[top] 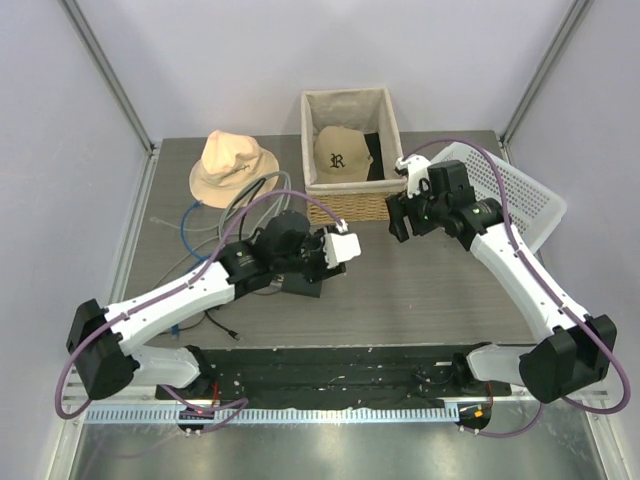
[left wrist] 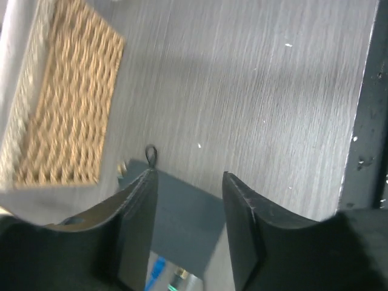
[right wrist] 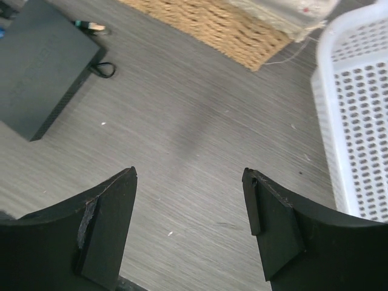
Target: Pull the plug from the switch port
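The switch [left wrist: 182, 218] is a flat dark-grey box on the table, seen between and below my left gripper's [left wrist: 189, 174] fingers. Those jaws stand apart with nothing between them. A blue plug [left wrist: 156, 267] shows at the switch's edge beside a gold-tipped connector [left wrist: 180, 274]; I cannot tell whether the plug sits in a port. In the top view the left arm covers most of the switch [top: 300, 285]. My right gripper [right wrist: 189, 173] is open over bare table, the switch [right wrist: 36, 66] to its upper left.
A wicker basket [top: 348, 195] holding a tan cap stands at the back centre, with a tan bucket hat [top: 232, 165] to its left. A white perforated basket [top: 520, 190] leans at the right. Loose cables [top: 200, 225] lie by the left arm.
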`<state>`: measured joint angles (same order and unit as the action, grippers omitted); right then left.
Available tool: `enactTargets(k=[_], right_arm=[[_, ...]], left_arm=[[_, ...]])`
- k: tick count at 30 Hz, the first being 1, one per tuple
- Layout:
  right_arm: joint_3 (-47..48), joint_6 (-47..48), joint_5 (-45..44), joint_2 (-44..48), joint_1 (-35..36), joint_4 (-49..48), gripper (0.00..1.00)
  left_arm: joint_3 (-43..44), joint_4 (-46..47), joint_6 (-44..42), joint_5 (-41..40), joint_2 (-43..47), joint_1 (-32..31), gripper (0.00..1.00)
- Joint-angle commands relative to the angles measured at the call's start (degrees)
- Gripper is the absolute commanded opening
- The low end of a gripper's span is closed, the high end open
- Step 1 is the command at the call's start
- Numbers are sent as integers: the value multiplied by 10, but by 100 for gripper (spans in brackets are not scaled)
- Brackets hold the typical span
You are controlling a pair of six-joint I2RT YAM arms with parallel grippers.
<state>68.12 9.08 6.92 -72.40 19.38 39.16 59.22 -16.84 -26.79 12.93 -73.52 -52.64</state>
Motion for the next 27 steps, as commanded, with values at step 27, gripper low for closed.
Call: enactTargets(k=[27], right_arm=[[-37,141,190,-151,25,-199,89]], left_arm=[[315,-209,264,60,-338,276,75]])
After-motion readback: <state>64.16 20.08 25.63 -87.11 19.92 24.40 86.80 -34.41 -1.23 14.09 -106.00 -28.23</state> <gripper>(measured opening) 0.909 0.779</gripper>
